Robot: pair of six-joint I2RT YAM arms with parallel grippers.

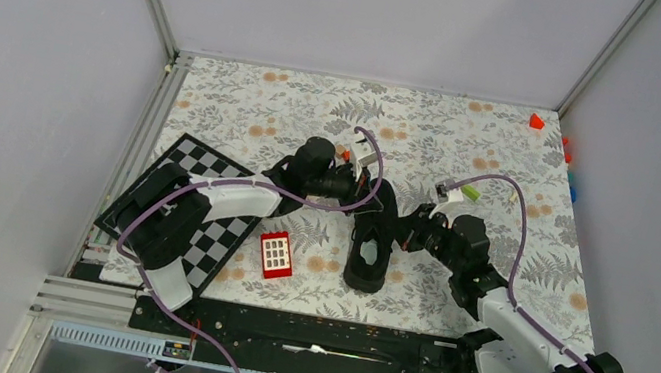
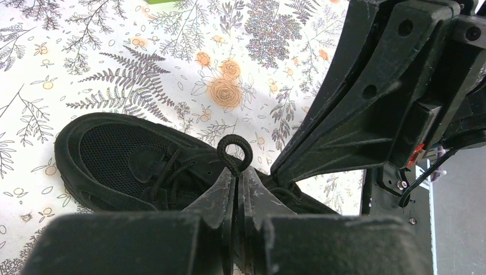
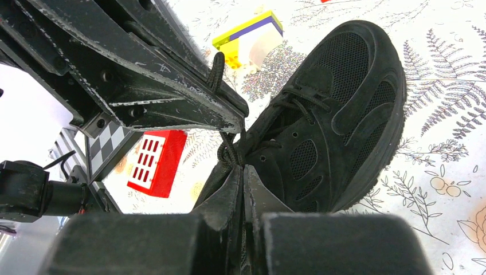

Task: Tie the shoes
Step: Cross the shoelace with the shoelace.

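Examining the scene from above, the shoe [image 1: 364, 278] lies near the middle of the floral worktop [image 1: 514, 156], heel towards the arm bases and toe pointing away. A red block [image 1: 275, 254] sits just beside it on the left, and a checkerboard [image 1: 205, 186] lies further left.

Both arms meet over the lacing area. The left fingers [image 2: 220, 192] are pressed together with no gap showing. They pinch the black lace [image 2: 220, 150], and a small closed loop of it stands up just past the tips. The right fingers [image 3: 226, 195] are likewise pressed flat together, and a twisted stretch of lace runs out of their tips towards the other arm. The two sets of tips are almost touching, directly above the tongue.

Assessment: the tie is in its middle stage. A loop has been formed and is held on the left side. The frames show no finished bow or snug knot. Whether the twist at the right tips is a first crossing cannot be confirmed, as black cord against black shoe hides the detail.

Requirement for the next move: the free strand must be carried round or through the held loop and then drawn outward, without either grip slackening. The shoe is not pinned to the worktop, so a hard pull would likely drag or tip it. Tension should be even on both sides.
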